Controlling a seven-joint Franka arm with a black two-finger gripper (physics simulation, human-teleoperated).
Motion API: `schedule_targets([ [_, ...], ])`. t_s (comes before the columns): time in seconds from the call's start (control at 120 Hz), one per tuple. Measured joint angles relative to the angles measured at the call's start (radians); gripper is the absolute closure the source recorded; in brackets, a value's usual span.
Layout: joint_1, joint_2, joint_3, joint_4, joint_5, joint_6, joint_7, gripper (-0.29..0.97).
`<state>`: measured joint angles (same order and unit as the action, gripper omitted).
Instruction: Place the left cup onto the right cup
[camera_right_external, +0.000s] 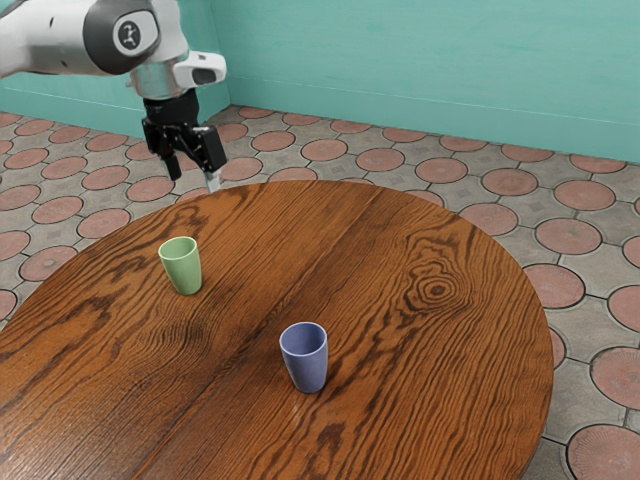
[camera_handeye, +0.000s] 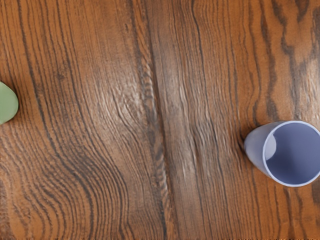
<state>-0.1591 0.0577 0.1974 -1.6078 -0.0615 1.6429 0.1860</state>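
Status: zero progress, as far as I could judge. Nothing was grasped and nothing was stacked.

Gripper (camera_right_external: 190, 170) hung in the air above the far edge of the table (camera_right_external: 420, 230), well apart from both cups. Fingers were spread with nothing between them.

Green cup (camera_right_external: 181, 265) stood upright on the table toward the exterior view's left. Blue cup (camera_right_external: 303, 357) stood upright too, nearer the camera and toward the exterior view's right. They were well apart with bare wood between them. Neither was tipped, and neither touched the gripper.

In the wrist view the blue cup (camera_handeye: 285, 152) was seen from above, mouth open and inside empty. A sliver of the green cup (camera_handeye: 6, 102) sat at the opposite edge, with table (camera_handeye: 150, 125) grain between the two.

My read: green was the left cup and blue the right, so blue's open mouth was the target. Every step was left: reach to green, close on it, lift, carry it over blue, set it down on the rim or into the mouth, let go.

Writing: none readable. Both cups were plain, with no label or print. The arm (camera_right_external: 60, 40) carried a round dark emblem (camera_right_external: 130, 33) with a white mark on a joint cap, too small to read as letters or a brand.
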Motion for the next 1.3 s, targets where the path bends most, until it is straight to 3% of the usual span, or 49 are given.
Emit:
schedule_targets([
  [0.342,0.081,0.100,0.079,-0.019,0.052,0.040,0.040,0.00],
  [0.85,0.133,0.310,0.077,-0.023,-0.031,0.332,0.107,0.00],
  [1.3,0.171,0.477,0.072,0.007,-0.115,0.488,0.186,0.00],
])
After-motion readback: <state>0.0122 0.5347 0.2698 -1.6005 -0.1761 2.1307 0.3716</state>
